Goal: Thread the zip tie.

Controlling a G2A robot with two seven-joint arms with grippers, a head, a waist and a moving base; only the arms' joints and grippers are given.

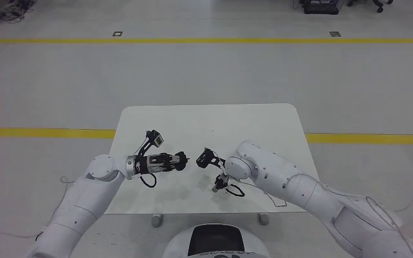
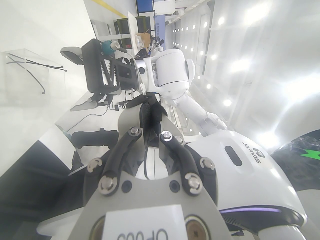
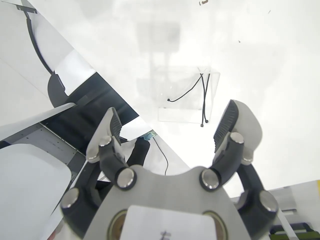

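White table, grey floor, yellow lines, left hand clamped on zip tie, right hand apart

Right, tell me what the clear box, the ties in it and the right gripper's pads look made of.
Clear box: likely glossy acrylic; see-through with bright edges. Zip ties: thin black flexible plastic, probably nylon; they curve. Right gripper pads: black ribbed rubber, apparently, matte.
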